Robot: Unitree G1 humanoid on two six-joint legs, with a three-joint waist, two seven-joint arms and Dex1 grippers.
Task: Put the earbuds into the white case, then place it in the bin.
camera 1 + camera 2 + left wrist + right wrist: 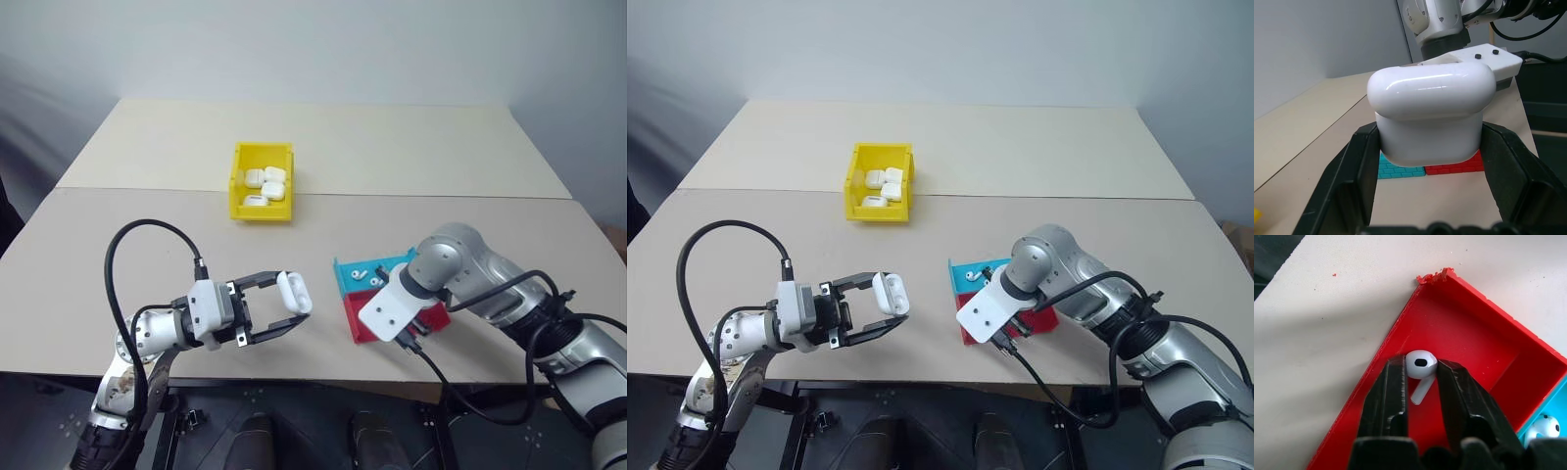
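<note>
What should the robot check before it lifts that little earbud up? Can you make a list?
1. Right gripper around the earbud in the red tray: ok.
2. Grip firm enough to lift: cannot tell.
3. Left gripper holding the white case: ok.
4. Case lid open to take the earbud: ok.
5. Second earbud waiting in the blue tray: ok.
6. Yellow bin within view: ok.

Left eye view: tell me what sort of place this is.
Probably a robot test bench: a plain beige tabletop against a bare grey wall, with a small yellow plastic bin of glossy white cases and shallow red and blue trays.
</note>
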